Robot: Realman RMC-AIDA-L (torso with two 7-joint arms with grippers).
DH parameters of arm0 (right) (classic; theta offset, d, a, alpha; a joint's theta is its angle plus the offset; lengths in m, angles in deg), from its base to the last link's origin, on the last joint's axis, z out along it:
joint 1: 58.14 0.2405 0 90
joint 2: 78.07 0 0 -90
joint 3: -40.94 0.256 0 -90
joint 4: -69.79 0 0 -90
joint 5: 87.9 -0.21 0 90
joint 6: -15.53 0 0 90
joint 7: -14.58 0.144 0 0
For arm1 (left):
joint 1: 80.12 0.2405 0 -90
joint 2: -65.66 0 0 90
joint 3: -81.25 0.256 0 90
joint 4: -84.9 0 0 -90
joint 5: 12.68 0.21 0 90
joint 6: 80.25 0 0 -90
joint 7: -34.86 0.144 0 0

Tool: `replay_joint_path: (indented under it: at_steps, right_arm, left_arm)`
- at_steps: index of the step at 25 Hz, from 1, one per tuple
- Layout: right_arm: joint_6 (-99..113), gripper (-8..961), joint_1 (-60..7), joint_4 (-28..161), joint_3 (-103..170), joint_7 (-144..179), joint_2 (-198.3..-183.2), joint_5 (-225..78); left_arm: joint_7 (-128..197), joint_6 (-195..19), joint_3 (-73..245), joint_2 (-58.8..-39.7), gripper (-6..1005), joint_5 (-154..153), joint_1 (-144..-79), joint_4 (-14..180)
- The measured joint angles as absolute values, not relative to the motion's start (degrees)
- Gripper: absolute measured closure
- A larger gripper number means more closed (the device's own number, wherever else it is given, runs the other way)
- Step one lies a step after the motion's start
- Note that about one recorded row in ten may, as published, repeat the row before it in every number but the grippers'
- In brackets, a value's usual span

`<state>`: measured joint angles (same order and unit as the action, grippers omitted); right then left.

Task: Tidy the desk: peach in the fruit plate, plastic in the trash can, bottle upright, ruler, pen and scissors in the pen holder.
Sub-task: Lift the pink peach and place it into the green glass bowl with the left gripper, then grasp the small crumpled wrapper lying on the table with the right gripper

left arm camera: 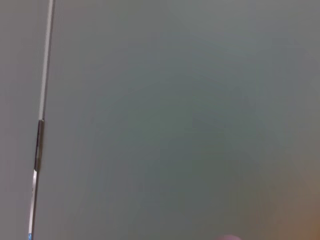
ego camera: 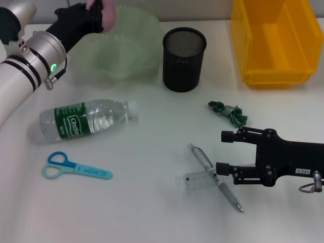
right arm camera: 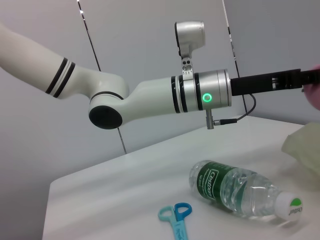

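Note:
My left gripper (ego camera: 97,11) is shut on the pink peach (ego camera: 108,16), held above the back left rim of the pale green fruit plate (ego camera: 135,30). The bottle (ego camera: 86,119) lies on its side left of centre; the right wrist view shows the bottle (right arm camera: 239,190) too. Blue scissors (ego camera: 76,167) lie in front of it. The pen (ego camera: 214,175) lies across the clear ruler (ego camera: 197,180) at front centre. Crumpled green plastic (ego camera: 228,112) lies right of centre. My right gripper (ego camera: 225,152) is open and empty, just right of the pen. The black mesh pen holder (ego camera: 184,59) stands upright.
A yellow bin (ego camera: 276,43), the trash can, stands at the back right beside the pen holder. The left forearm (ego camera: 30,66) reaches across the table's back left corner. The left wrist view shows only a plain wall.

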<state>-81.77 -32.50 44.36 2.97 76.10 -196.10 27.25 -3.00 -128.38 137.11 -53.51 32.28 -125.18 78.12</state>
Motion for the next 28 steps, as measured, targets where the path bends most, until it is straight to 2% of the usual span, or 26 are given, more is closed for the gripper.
replay_joint_path:
  at_steps: [2,12,23,28]
  right_arm:
    - [-81.77,225,-32.50,44.37,2.98,76.10,-196.10,27.25]
    - [-81.77,231,-32.50,44.43,2.97,76.10,-196.19,27.24]
    - [-81.77,237,-32.57,44.39,2.97,76.10,-196.19,27.23]
    - [-81.76,239,-32.51,44.39,2.97,76.10,-196.19,27.24]
  left_arm:
    - [-2.97,-128.22,137.41,-53.52,928,32.43,-125.18,78.14]
    - [-2.91,-127.87,138.72,-53.51,717,32.35,-125.32,78.20]
    - [-3.18,-128.17,138.73,-53.51,255,32.18,-125.36,78.21]
    - [-3.33,-128.21,138.73,-53.52,193,32.29,-125.27,78.14]
